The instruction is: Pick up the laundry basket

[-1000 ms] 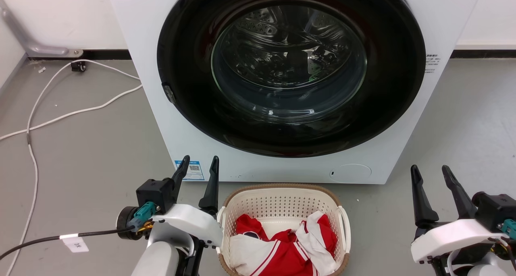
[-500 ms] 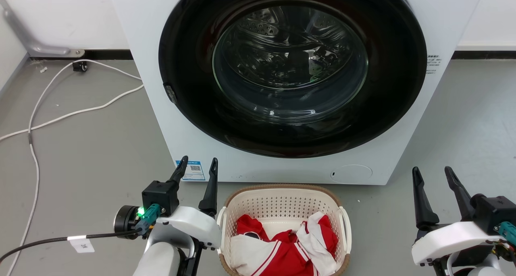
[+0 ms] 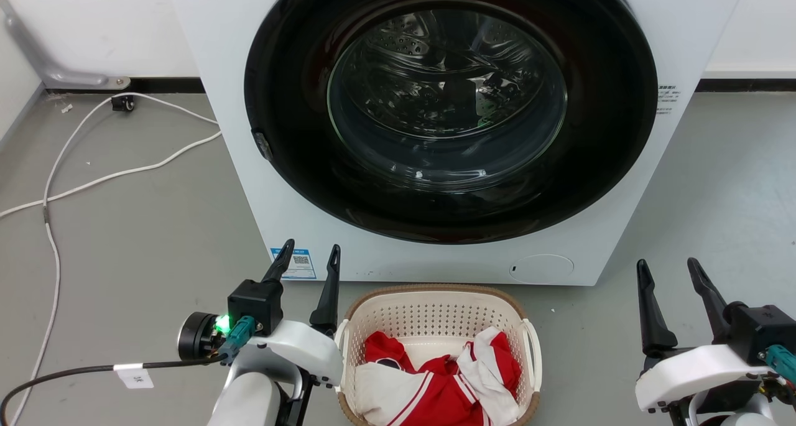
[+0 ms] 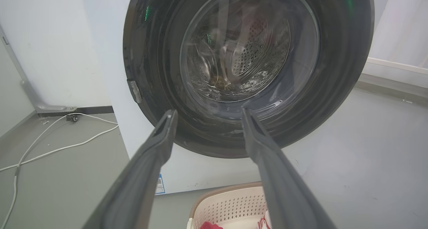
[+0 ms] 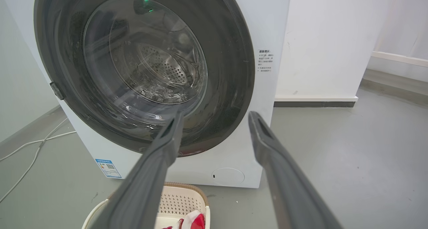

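Left gripper (image 3: pixel 311 247): my jaws stand apart and hold nothing. They point up toward the washing machine (image 3: pixel 224 102), just beside the basket's left side.
Right gripper (image 3: pixel 666 263): my jaws are apart and empty, well off the basket's right side.
Laundry basket (image 3: pixel 429 319): on the floor (image 3: pixel 124 258) between my grippers, close before the washing machine, ungripped.
Basket contents: bunched red-and-white garment (image 3: pixel 435 382).
Floor, far left: white cable (image 3: pixel 112 177).

White washer (image 3: pixel 435 261) w/ dark round door (image 3: pixel 451 112); white cable (image 3: pixel 106 178) across grey floor (image 3: pixel 137 258) beside it; blue sticker (image 3: pixel 303 264) at btm corner.
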